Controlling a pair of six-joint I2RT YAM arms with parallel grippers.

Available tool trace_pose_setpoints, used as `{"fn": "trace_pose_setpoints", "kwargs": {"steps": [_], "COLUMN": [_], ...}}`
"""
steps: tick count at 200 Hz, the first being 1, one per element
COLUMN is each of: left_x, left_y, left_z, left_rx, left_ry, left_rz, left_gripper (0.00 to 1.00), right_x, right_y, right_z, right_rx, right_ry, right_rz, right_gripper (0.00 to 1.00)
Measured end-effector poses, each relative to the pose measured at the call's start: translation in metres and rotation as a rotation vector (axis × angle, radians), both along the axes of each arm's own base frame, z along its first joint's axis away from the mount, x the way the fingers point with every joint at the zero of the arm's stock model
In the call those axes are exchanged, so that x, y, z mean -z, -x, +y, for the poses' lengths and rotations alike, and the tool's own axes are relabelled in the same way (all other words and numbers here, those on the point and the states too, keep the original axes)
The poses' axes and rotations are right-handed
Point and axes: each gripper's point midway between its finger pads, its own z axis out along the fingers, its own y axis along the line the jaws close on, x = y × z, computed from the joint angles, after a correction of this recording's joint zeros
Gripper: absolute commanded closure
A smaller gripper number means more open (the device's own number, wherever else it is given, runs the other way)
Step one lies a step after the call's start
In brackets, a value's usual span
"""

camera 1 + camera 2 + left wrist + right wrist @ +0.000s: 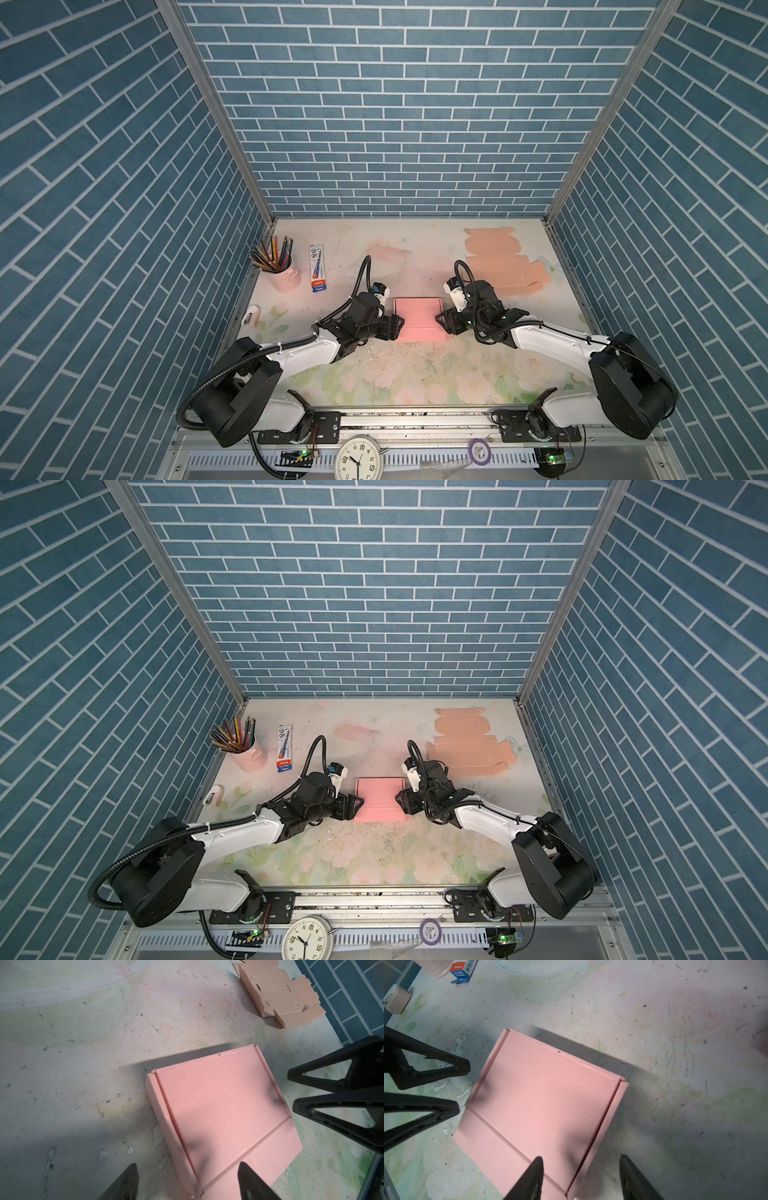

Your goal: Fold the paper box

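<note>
Clock (358,459) in both top views; box (417,320) everywhere

Top views look down from high; close wrist views share the box (218,1109).

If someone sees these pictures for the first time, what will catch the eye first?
First the pink paper box, lying in the middle of the table, with the left gripper and the right gripper at its two sides, both with open jaws. Next, the flat peach cardboard blanks near the far right corner and the pink cup of pencils at the far left.
</note>
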Motion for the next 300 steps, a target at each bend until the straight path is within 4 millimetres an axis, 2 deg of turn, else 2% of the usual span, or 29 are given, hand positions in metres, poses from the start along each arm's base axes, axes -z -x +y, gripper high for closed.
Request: {"fn": "trace_pose_setpoints", "kwargs": {"steps": [64, 95, 195, 300], "left_x": [0.004, 0.009, 0.008, 0.015], "left_y": [0.028, 0.035, 0.044, 0.048], "left_z": [0.001, 0.001, -0.007, -0.015], "left_rx": [0.034, 0.039, 0.052, 0.076], "left_ry": [-0.024, -0.028, 0.005, 0.005], "left_rz": [0.019, 0.039, 0.047, 0.058], "left_gripper": [0.23, 0.24, 0.25, 0.27], "right_x": [0.007, 0.009, 0.013, 0.019], "right_y": [0.034, 0.042, 0.054, 0.051], "right_z": [-0.006, -0.008, -0.002, 0.001], "right_rx": [-0.009, -0.002, -0.007, 0.000], "right_ry": [-0.004, -0.007, -0.016, -0.013], "right_rz": [0.036, 0.051, 0.075, 0.079], "right_gripper": [0.40, 0.40, 0.40, 0.38]}}
